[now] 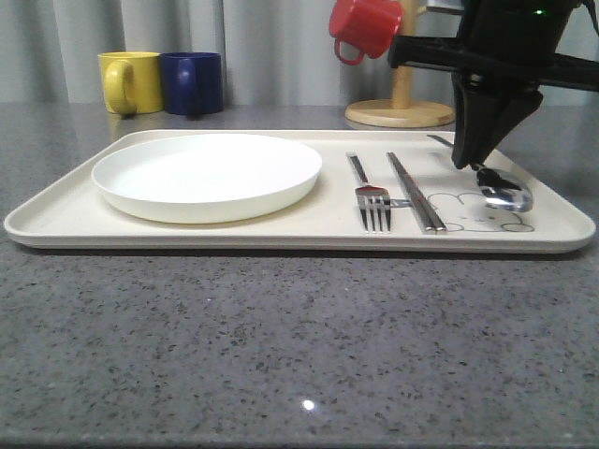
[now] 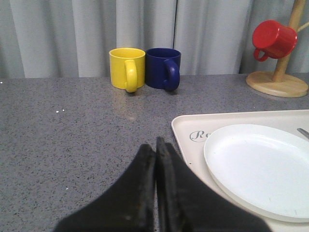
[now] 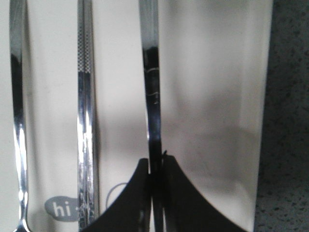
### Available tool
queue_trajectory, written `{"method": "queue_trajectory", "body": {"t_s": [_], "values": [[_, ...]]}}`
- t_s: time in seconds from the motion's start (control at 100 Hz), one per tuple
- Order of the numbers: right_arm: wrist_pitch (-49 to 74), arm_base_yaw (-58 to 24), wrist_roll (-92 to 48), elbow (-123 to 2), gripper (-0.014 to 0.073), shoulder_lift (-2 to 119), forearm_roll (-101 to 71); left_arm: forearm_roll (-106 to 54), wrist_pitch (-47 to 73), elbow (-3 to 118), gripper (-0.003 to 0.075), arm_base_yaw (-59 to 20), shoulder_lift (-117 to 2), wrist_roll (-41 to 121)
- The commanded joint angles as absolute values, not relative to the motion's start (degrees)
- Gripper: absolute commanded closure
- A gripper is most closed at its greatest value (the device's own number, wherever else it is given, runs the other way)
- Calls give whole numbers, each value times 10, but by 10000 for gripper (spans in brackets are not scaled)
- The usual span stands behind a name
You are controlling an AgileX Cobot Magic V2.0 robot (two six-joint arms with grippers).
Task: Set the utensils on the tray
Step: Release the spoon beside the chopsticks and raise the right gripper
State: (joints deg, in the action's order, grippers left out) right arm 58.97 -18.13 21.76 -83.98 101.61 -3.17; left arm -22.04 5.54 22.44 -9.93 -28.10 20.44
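Observation:
The cream tray (image 1: pixel 309 229) lies on the grey table. On its right half a silver fork (image 1: pixel 372 201) and a pair of chopsticks (image 1: pixel 416 192) lie side by side. Right of them is the spoon (image 1: pixel 505 195), its bowl just above the rabbit drawing. My right gripper (image 1: pixel 468 161) comes down from above, shut on the spoon's handle. In the right wrist view the spoon handle (image 3: pixel 149 72) runs between the closed fingers of the right gripper (image 3: pixel 157 162), with the chopsticks (image 3: pixel 86 96) and fork handle (image 3: pixel 17 96) alongside. My left gripper (image 2: pixel 155 142) is shut on nothing, over bare table beside the tray's corner (image 2: pixel 181 128).
A round white plate (image 1: pixel 206 175) fills the tray's left half. A yellow mug (image 1: pixel 129 81) and a blue mug (image 1: pixel 192 82) stand at the back left. A wooden mug tree (image 1: pixel 401 108) with a red mug (image 1: pixel 365 26) stands at the back right.

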Motion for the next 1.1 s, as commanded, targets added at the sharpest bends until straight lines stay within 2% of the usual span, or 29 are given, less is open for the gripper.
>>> {"method": "queue_trajectory", "body": {"t_s": [0.0,0.25,0.32,0.51,0.6,0.89,1.09], "values": [[581,-180,223,-857,639,997,-25,-222,12,241,738,-99,-282,200],[587,-180,225,-857,616,1001,-25,-222,12,241,738,-99,-282,200],[591,-180,225,-857,552,1001,-25,-222,12,241,738,-99,-282,200],[595,-180,225,-857,299,1001,-25,-222,12,241,738,-99,-282,200],[594,-180,225,-857,230,1000,-25,-222,12,241,738,-99,-282,200],[586,-178,173,-858,221,956,-16,-222,12,241,738,-99,-282,200],[574,-147,134,-858,221,887,0,-222,12,241,738,-99,-282,200]]}}
